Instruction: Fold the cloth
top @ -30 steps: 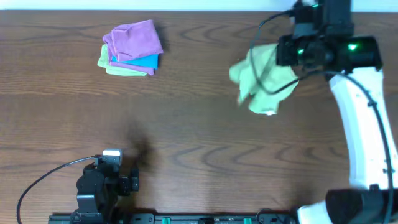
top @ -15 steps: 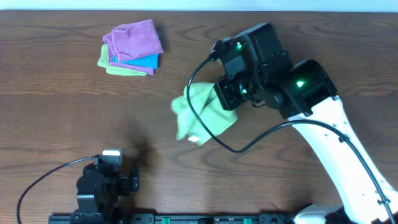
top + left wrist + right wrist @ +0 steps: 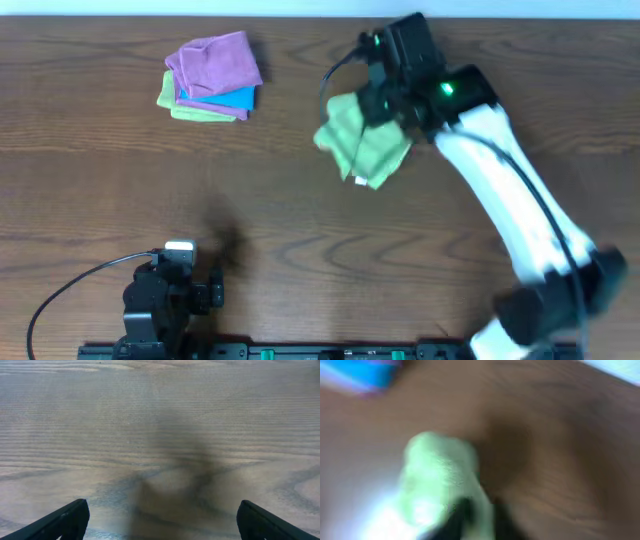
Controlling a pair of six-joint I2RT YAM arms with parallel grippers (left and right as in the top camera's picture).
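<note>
A light green cloth (image 3: 360,147) hangs bunched from my right gripper (image 3: 385,112) above the table, right of centre at the back. The gripper is opening on its upper edge. In the right wrist view the cloth (image 3: 440,480) fills the lower left, heavily blurred, with dark fingers behind it. My left gripper (image 3: 160,522) is open and empty over bare wood; in the overhead view it rests at the front left (image 3: 195,275).
A stack of folded cloths (image 3: 210,78), purple over blue over green, lies at the back left. It shows blurred at the top left of the right wrist view (image 3: 360,375). The wooden table (image 3: 300,230) spreads around.
My right arm swung the green cloth from the back right toward the front centre, then back up and right to the middle rear. The left arm has not moved.
</note>
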